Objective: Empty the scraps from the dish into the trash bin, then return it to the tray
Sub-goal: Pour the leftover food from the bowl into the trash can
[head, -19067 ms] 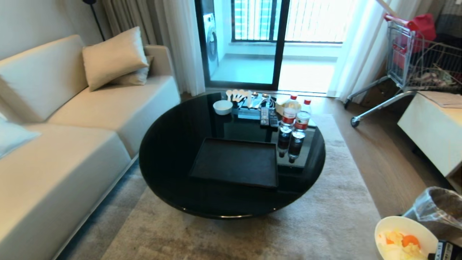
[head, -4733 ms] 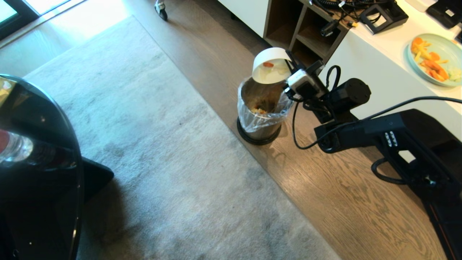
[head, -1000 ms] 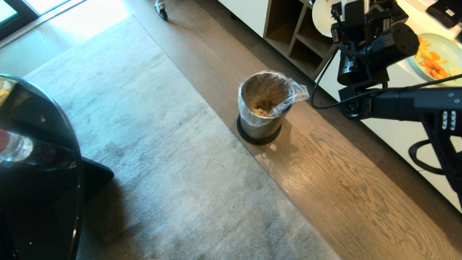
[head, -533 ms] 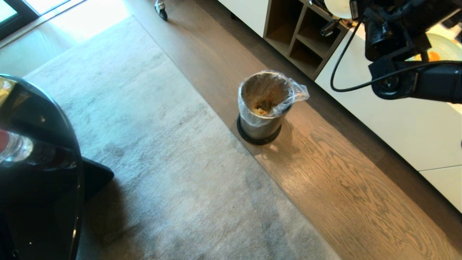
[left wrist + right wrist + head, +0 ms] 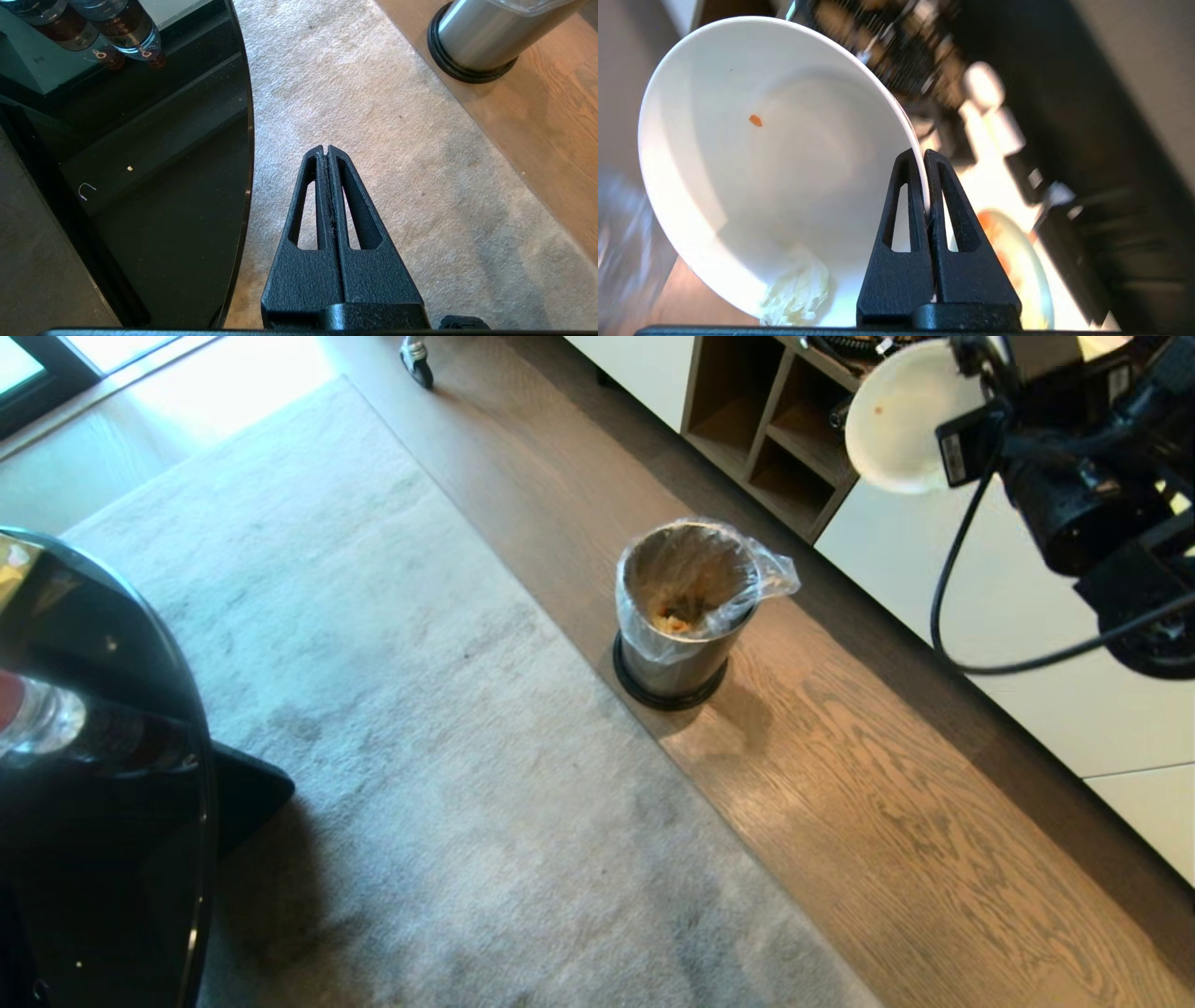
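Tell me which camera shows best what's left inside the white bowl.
The right wrist view: the dish faces it, showing a pale clump of scraps and one orange fleck. The head view shows only part of the interior; the left wrist view shows none of it.

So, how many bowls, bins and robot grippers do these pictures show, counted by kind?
Bowls: 1, the dish, clamped at its rim by the right gripper
Bins: 1, the trash bin
Grippers: 2, the right gripper and the left gripper
Total: 4

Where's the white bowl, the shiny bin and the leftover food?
dish (image 5: 794, 154), right wrist view, inside wall.
trash bin (image 5: 674, 658), head view, steel side.
scraps (image 5: 796, 294), right wrist view, pale clump.
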Robot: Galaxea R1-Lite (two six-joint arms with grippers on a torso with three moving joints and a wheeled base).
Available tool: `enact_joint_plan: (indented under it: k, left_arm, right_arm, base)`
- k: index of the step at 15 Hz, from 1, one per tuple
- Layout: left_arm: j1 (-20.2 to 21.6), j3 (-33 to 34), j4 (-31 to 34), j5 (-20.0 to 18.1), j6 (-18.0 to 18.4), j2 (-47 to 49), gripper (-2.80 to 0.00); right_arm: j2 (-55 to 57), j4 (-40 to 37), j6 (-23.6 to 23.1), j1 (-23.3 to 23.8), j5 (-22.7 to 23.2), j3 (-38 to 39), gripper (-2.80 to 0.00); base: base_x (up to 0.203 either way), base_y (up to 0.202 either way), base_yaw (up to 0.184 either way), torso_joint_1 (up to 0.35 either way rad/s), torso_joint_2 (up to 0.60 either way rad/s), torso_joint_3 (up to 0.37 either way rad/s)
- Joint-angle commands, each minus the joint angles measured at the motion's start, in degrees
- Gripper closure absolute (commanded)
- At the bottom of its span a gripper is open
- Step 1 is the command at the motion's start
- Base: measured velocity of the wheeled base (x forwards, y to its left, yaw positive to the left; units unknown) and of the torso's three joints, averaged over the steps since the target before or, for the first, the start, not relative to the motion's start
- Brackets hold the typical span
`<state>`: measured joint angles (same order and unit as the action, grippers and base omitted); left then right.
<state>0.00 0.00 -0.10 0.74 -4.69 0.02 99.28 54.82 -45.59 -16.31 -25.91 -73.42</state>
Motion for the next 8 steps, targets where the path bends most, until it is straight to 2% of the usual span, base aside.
enact_joint_plan:
  k: [1, 3, 4, 5, 8]
  left_arm:
    - [0.0, 0.0, 0.0, 0.0, -0.1, 0.0, 0.00]
    - [0.0, 0.0, 0.0, 0.0, -0.1, 0.0, 0.00]
    - [0.0, 0.0, -0.1, 0.0, -0.1, 0.0, 0.00]
    - [0.0, 0.0, 0.0, 0.0, -0.1, 0.0, 0.00]
    - [0.0, 0.0, 0.0, 0.0, -0.1, 0.0, 0.00]
  right_arm:
    - [-8.0, 1.0, 1.6, 0.6, -0.3, 17.9, 0.00]
    - [-11.8, 2.8, 3.9, 3.1, -0.5, 33.2, 0.00]
    - [-13.4, 4.1, 5.2, 6.1, -0.5, 41.0, 0.00]
    - [-14.4, 5.4, 6.1, 10.6, -0.6, 47.1, 0.00]
    - [-16.1, 10.5, 8.1, 28.7, -0.6, 59.8, 0.00]
  base:
    - [0.000, 0.000, 0.000, 0.000, 0.00, 0.000]
    - [0.000, 0.000, 0.000, 0.000, 0.00, 0.000]
    - [0.000, 0.000, 0.000, 0.000, 0.00, 0.000]
    - [0.000, 0.000, 0.000, 0.000, 0.00, 0.000]
    - [0.000, 0.000, 0.000, 0.000, 0.00, 0.000]
